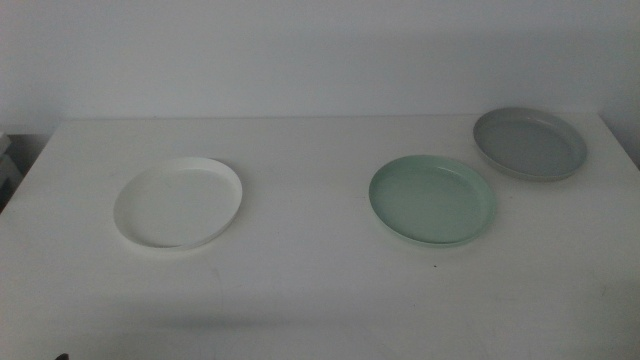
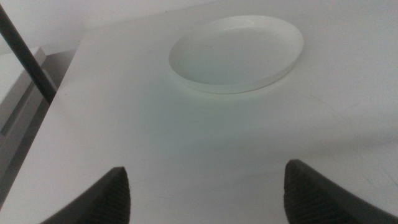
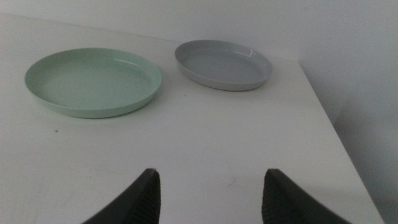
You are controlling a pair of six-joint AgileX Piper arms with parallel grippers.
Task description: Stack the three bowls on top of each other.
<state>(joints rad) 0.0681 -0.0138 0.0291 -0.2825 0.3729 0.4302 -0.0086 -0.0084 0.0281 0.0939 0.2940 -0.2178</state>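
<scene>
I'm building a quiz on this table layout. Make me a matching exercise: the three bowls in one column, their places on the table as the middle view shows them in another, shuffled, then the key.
Column 1
1. white bowl
2. mint green bowl
3. grey bowl

Column 2
A. far right, toward the back
B. alone on the left side
C. right of centre, just in front of another bowl

Pairs: 1-B, 2-C, 3-A
</scene>
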